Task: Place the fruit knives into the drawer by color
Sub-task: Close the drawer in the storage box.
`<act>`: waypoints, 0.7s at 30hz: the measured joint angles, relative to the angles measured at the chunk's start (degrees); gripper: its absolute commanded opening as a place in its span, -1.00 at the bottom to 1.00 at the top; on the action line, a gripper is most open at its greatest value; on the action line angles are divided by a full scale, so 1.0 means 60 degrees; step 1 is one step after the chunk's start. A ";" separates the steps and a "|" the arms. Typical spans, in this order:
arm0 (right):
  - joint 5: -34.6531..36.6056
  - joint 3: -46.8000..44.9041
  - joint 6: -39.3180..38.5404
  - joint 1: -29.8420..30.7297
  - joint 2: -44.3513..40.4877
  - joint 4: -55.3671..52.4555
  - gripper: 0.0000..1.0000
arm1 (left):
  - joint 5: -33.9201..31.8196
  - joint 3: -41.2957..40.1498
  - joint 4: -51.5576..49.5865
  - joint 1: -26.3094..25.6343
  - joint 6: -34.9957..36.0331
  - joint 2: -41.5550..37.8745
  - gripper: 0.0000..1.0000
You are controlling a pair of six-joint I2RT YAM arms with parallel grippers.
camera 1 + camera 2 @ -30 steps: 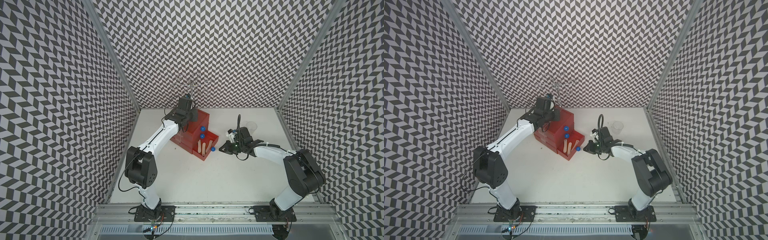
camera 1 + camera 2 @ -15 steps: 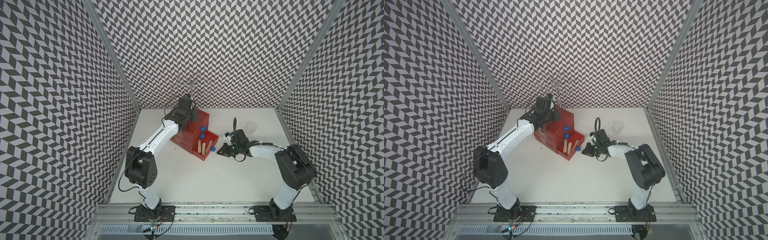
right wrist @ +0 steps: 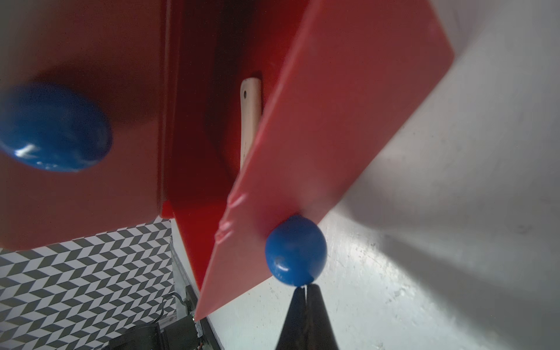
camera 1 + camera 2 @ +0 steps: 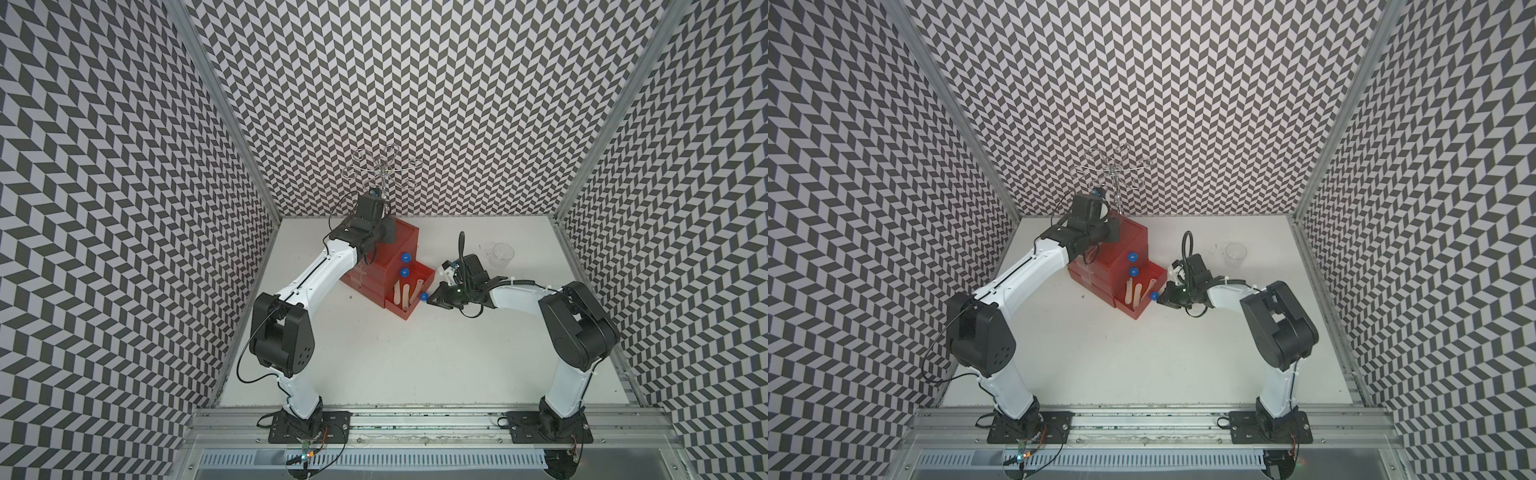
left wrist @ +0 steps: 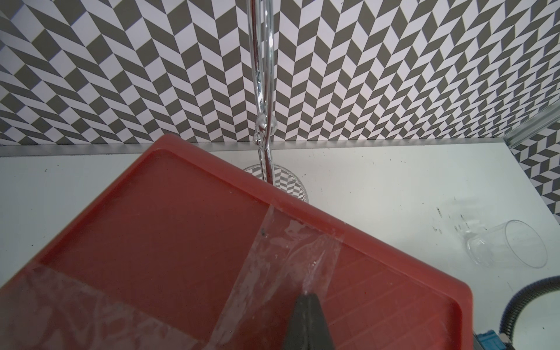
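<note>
At the open bottom drawer (image 4: 420,275) holding peach knives (image 4: 405,292), the right claw (image 3: 305,291), tips together, has closed in onto the knob (image 4: 423,296), seemingly to push it shut, while the left claw (image 5: 308,298), also together, presses the cabinet (image 5: 169,230) top.

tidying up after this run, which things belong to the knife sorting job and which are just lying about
Job: red drawer cabinet, peach knives in its open bottom drawer, blue knob, left tool, right tool.
Lying about: clear cup, wire stand.

peach fruit knife (image 3: 251,118) — half hidden behind drawer front (image 3: 333,121) | upper knob (image 3: 54,127) — blurred | left gripper (image 5: 307,303) cut off by picture edge
</note>
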 measured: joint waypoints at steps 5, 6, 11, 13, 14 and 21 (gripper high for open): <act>-0.0025 0.0361 0.0015 0.0091 0.0324 0.0018 -1.00 | 0.0000 0.0000 0.0000 0.0000 0.0000 0.0000 -1.00; -0.0029 0.0423 0.0018 0.0106 0.0375 0.0011 -1.00 | 0.0000 0.0000 0.0000 0.0000 0.0000 0.0000 -1.00; -0.0091 0.0841 0.0091 0.0208 0.0696 0.0011 -1.00 | 0.0000 0.0000 0.0000 0.0000 0.0000 0.0000 -1.00; -0.0102 0.1020 0.0127 0.0259 0.0827 0.0015 -1.00 | 0.0000 0.0000 0.0000 0.0000 0.0000 0.0000 -1.00; -0.0106 0.1107 0.0153 0.0284 0.0892 0.0015 -1.00 | 0.0000 0.0000 0.0000 0.0000 0.0000 0.0000 -1.00; -0.0131 0.1534 0.0240 0.0401 0.1228 0.0011 -1.00 | -0.0004 0.0000 -0.0004 0.0000 0.0000 0.0000 -1.00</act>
